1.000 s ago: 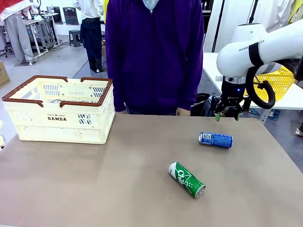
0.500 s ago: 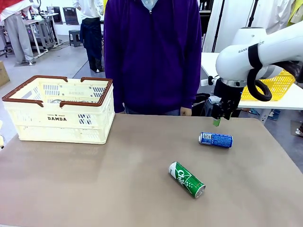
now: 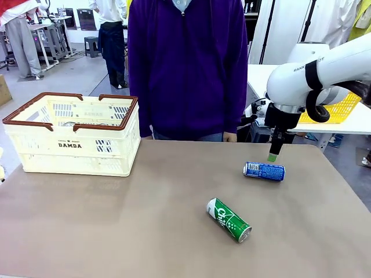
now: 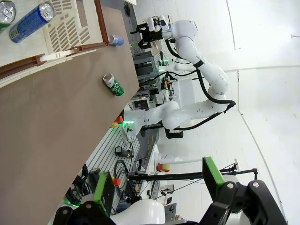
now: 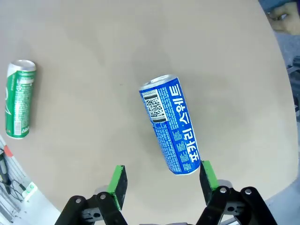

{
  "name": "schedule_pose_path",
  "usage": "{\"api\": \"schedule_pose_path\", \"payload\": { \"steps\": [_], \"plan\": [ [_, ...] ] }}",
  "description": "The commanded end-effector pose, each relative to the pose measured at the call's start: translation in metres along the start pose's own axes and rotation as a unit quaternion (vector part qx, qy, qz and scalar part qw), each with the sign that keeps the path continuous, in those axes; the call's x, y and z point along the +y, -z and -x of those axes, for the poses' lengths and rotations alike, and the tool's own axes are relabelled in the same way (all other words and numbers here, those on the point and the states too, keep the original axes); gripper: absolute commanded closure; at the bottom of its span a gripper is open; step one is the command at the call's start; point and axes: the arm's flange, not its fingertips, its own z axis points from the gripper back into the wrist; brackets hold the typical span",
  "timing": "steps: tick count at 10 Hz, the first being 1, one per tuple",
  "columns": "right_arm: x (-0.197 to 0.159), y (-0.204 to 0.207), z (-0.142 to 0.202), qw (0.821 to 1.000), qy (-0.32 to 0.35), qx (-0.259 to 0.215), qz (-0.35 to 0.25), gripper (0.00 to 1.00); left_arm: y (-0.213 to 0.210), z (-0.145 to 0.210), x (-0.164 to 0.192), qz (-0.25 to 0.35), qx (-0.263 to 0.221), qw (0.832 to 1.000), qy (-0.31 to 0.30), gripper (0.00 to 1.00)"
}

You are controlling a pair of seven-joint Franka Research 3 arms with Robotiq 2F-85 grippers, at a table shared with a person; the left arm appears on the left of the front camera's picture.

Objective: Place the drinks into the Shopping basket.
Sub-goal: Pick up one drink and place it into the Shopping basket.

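Note:
A blue can [image 3: 264,171] lies on its side at the right of the brown table, and a green can [image 3: 229,219] lies nearer the front. My right gripper [image 3: 272,155] hangs open well above the blue can's right end, touching nothing. In the right wrist view the blue can [image 5: 171,124] reaches down between the open green pads [image 5: 117,185], with the green can [image 5: 18,105] far off to the left. The Shopping basket [image 3: 72,136] stands at the back left. In the left wrist view my left gripper [image 4: 157,180] is open and empty, far from the basket [image 4: 70,33], where another blue can [image 4: 33,21] lies inside.
A person in a purple top [image 3: 185,69] stands at the far edge, one hand [image 3: 230,136] at the table's rim. A yellow mesh basket [image 3: 339,107] sits on a white table behind my right arm. Bare tabletop [image 3: 116,220] stretches between the basket and the cans.
My right gripper has turned at the wrist and dropped a little, still well above the blue can. Both cans and the basket have stayed put.

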Motion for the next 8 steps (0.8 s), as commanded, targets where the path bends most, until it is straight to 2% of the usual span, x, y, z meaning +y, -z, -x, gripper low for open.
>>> {"api": "schedule_pose_path", "payload": {
  "steps": [1, 2, 3, 6, 8],
  "plan": [
    [0.002, -0.001, -0.001, 1.0, 0.0, 0.002, -0.002, 0.18, -0.007, 0.003, -0.004, 0.001, 0.002, 1.0, -0.004, 0.0],
    [0.0, 0.0, 0.0, 1.0, 0.0, 0.0, 0.0, 0.18, -0.007, 0.003, -0.004, 0.001, 0.002, 1.0, -0.004, 0.0],
    [-0.006, 0.022, -0.002, 1.0, -0.001, 0.018, -0.012, 0.18, -0.007, 0.003, -0.004, 0.001, 0.002, 1.0, -0.004, 0.0],
    [-0.008, 0.077, -0.008, 0.995, -0.094, -0.005, -0.034, 0.18, -0.007, 0.003, -0.004, 0.001, 0.002, 1.0, -0.004, 0.0],
    [-0.012, 0.094, -0.005, 0.991, -0.129, -0.034, -0.029, 0.18, -0.007, 0.003, -0.004, 0.001, 0.002, 1.0, -0.004, 0.0]
  ]
}}
